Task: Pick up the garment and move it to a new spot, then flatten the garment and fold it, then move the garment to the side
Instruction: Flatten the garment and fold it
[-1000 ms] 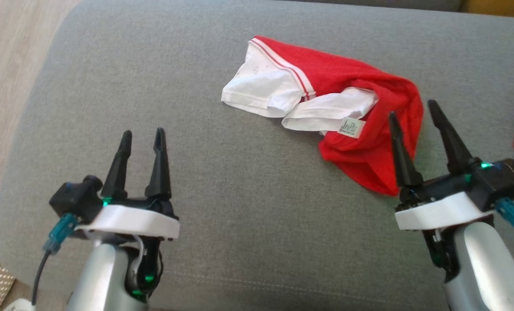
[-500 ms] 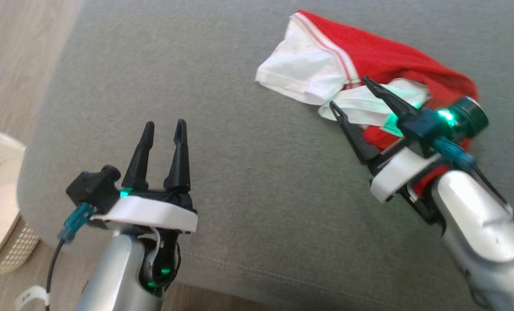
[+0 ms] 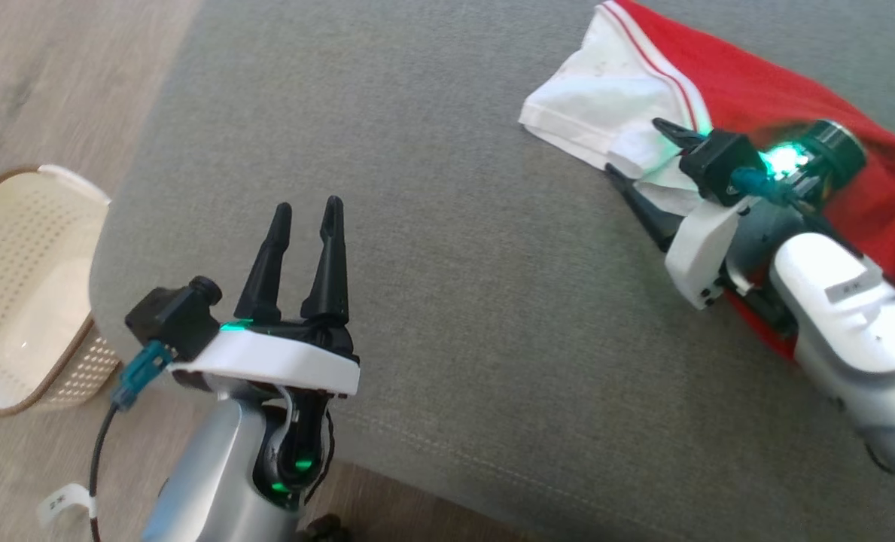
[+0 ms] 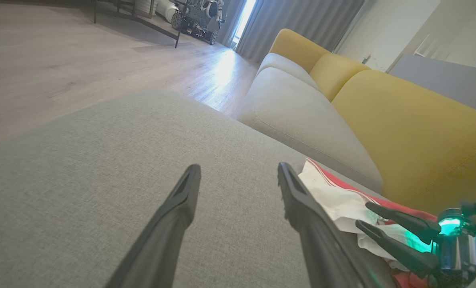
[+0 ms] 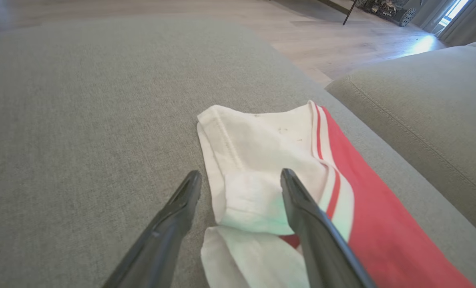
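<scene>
head view: the whole picture has swung, so the camera has turned; the red and white cloth garment (image 3: 763, 86) itself looks unmoved on the grey fabric cushion (image 3: 455, 286). what has truly changed is the right end effector (image 3: 635, 147): a second ago it stood near the garment's red lower corner, now it is down over the white part, fingers spread wide, holding nothing. i judge the first pick-up is about to be made, with no grip closed yet. the left end effector (image 3: 308, 205) stays parked well apart over bare cushion, open and empty, a cream perforated basket (image 3: 71, 373) on the floor to its left. the garment lies toward the cushion's far right, its long axis a diagonal: white end to the far left, red bulk trailing to the near right

left wrist view: the left fingers stand wide over bare cushion; the garment is off to the right, before a yellow sofa back (image 4: 402, 132), with the right end effector's fingers low on the white cloth

right wrist view: the right fingers straddle the white fold, one over the cushion just beside the hem, the other over white cloth near the stripes, which run across the long axis
</scene>
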{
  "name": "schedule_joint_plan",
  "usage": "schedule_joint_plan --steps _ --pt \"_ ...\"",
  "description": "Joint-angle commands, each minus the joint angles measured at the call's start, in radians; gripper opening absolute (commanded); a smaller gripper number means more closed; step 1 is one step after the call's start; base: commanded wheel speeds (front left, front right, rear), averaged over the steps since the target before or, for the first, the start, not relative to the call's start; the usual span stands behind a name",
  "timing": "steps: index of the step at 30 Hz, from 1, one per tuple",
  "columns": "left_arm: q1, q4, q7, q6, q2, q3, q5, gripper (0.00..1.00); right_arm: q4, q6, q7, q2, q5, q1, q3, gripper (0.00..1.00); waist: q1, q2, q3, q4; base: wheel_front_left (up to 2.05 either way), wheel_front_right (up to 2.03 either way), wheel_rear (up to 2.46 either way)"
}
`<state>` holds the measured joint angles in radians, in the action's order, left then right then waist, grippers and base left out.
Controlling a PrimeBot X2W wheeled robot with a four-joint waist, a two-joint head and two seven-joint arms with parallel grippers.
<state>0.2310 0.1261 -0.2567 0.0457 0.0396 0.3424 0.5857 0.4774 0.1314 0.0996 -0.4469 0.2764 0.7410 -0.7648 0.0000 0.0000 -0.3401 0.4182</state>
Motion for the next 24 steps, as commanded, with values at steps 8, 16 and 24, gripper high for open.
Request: schedule_joint_plan --steps 8,16,24 --pt "0.027 -0.051 -0.005 0.017 0.011 -0.020 0.034 1.00 0.090 -0.001 0.075 -0.012 0.017 0.073 -0.043 1.00 0.0000 0.0000 -0.033 0.037 0.00 0.00 0.00" --pt "0.031 -0.050 -0.005 0.024 0.011 -0.012 0.044 1.00 0.109 -0.001 0.023 0.010 0.061 0.106 -0.026 0.00 0.0000 0.0000 -0.034 0.039 0.00 0.00 0.00" --pt "0.024 -0.030 -0.005 0.016 0.011 -0.022 0.015 1.00 -0.049 -0.001 -0.080 0.083 0.117 0.125 -0.013 0.00 0.0000 0.0000 0.021 0.000 0.00 0.00 0.00"
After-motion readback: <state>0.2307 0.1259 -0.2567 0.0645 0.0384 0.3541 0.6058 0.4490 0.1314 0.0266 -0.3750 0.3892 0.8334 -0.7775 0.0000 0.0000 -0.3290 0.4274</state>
